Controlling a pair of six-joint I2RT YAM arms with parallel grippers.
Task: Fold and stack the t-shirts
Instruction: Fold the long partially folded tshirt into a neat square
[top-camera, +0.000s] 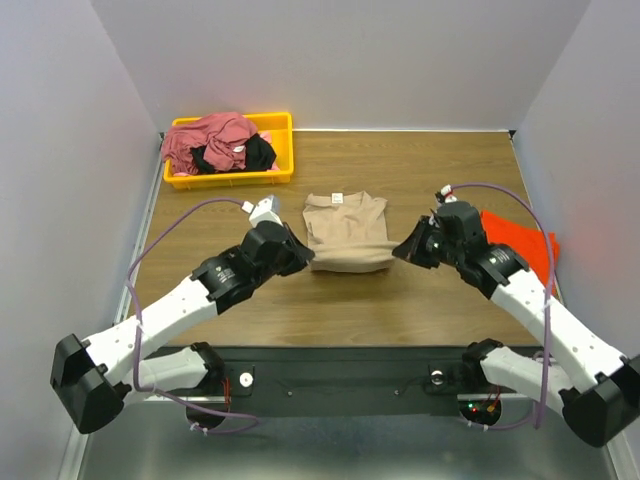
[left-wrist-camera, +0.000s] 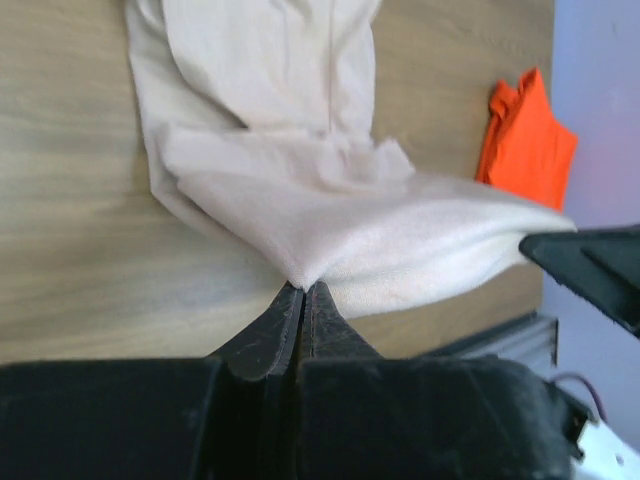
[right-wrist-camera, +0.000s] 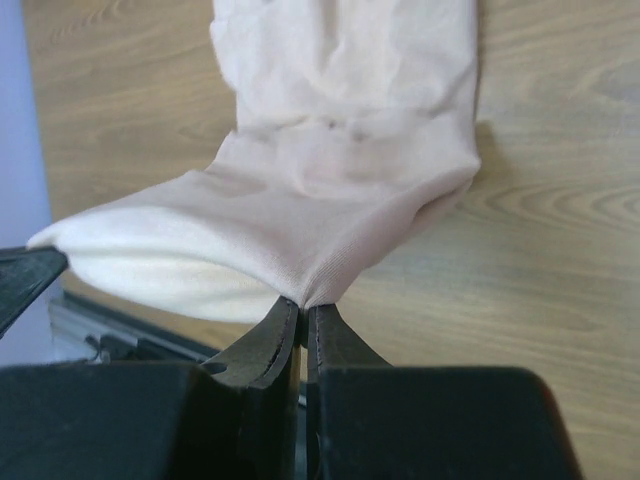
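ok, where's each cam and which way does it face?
Top external: above, behind the robot, looking down at the table; left arm and right arm show.
Left wrist: on left arm, facing across the tan t-shirt toward the orange t-shirt; left pincer shows.
Right wrist: on right arm, facing back across it; right pincer shows.
Shared: both wrist views see the pinched tan t-shirt.

No legible text, brand, number or sign is found in any view. The tan t-shirt bears a small neck tag at its collar, on the edge farthest from both sets of jaws. Its print is too small to read.
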